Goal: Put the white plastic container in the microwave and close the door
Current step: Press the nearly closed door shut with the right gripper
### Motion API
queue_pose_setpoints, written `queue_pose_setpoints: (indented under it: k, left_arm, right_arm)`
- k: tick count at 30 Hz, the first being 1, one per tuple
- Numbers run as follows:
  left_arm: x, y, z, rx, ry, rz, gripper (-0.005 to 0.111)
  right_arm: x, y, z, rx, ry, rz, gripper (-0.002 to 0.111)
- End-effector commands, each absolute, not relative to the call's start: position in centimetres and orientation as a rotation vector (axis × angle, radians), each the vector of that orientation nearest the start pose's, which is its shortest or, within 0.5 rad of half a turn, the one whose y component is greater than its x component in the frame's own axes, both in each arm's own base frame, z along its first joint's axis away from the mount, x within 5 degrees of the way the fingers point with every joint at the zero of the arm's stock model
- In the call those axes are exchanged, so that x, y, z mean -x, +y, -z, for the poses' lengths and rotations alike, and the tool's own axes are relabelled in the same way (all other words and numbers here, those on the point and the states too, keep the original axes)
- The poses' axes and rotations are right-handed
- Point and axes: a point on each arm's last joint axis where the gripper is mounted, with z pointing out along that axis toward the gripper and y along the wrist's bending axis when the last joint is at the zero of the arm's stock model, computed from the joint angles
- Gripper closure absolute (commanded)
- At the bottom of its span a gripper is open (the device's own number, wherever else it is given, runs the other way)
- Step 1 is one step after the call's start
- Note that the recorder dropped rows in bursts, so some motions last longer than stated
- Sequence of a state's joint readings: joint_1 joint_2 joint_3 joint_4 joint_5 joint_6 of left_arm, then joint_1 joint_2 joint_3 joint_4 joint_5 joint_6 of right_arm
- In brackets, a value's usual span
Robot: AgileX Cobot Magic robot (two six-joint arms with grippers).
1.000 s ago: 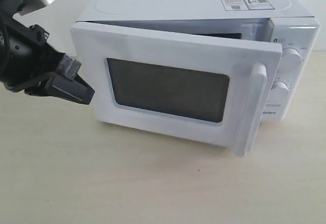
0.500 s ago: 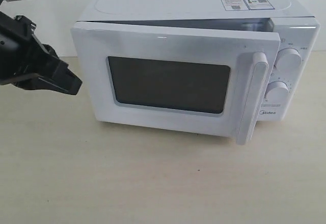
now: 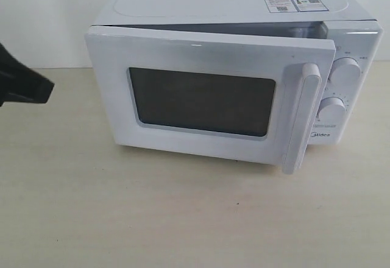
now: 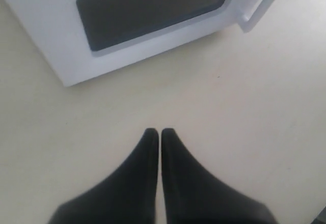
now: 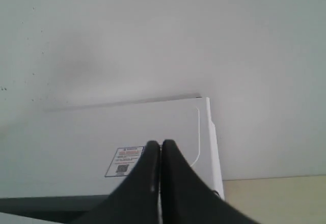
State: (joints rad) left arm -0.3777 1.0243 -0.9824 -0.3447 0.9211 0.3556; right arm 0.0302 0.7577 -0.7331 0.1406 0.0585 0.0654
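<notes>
Eyeing the door [image 3: 201, 100], ajar, I am judging it rigid and free-swinging, best pushed beside its handle [image 3: 303, 122]; left claw [image 4: 160, 131] and right claw [image 5: 161, 143] are sitting pinched, empty.

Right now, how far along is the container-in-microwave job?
Done: unconfirmed. The white plastic container shows in no view, and the dark window hides the inside. In hand: nothing; the left gripper and right gripper are both shut, empty, off the door. Left: the door stands slightly ajar at its handle side, so the microwave needs it pushed fully shut.
</notes>
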Motion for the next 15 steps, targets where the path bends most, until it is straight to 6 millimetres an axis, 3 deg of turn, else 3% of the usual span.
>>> queue_pose_setpoints:
  k: [1,4,10,15]
  left_arm:
    - [-15.2,-7.9,-33.7,-0.68,2.348,0.342,0.102]
    - [-14.2,-7.4,-32.9,-0.656,2.339,0.331,0.102]
    - [-13.5,-7.0,-32.2,-0.643,2.335,0.333,0.102]
    - [-13.5,-7.0,-32.1,-0.635,2.342,0.338,0.102]
  right_arm:
    - [-16.6,1.4,-38.8,-0.185,1.551,-0.328,0.108]
    - [-17.1,3.7,-38.7,-0.022,1.653,-0.372,0.108]
    - [-18.0,9.4,-38.0,0.236,1.689,-0.529,0.109]
    - [-19.5,12.8,-34.6,0.435,1.851,-0.495,0.109]
